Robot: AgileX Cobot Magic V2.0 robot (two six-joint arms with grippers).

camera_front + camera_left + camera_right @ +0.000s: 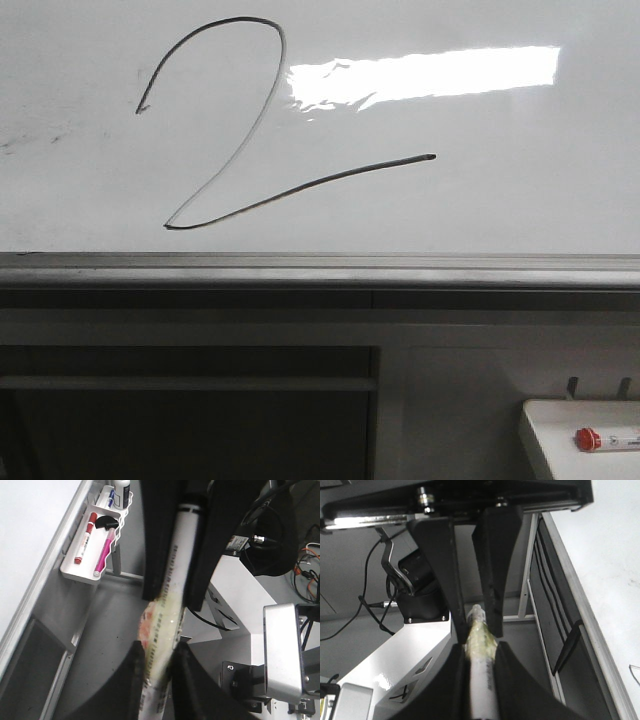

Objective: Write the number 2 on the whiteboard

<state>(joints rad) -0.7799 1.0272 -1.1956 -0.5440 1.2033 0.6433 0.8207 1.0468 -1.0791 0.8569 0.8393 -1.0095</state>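
Observation:
The whiteboard (500,210) fills the upper front view, with its grey ledge (320,268) below. The number 2 (330,178) is drawn on it in thin black line: curved top, long diagonal, rising tail. No gripper shows in the front view. In the left wrist view my left gripper (158,650) is shut on a white marker (180,555) wrapped in yellowish tape; the marker's far end sits between the other arm's black fingers (210,555). In the right wrist view my right gripper (479,649) is shut on the same white marker (481,680), whose taped end reaches between the opposite fingers (492,555).
A small white tray (560,415) with a red-capped marker (590,438) hangs at the lower right. In the left wrist view it is the white tray (75,575) holding red and pink markers. Faint grey smudges (30,140) mark the board's left side. A dark cabinet opening lies below the ledge.

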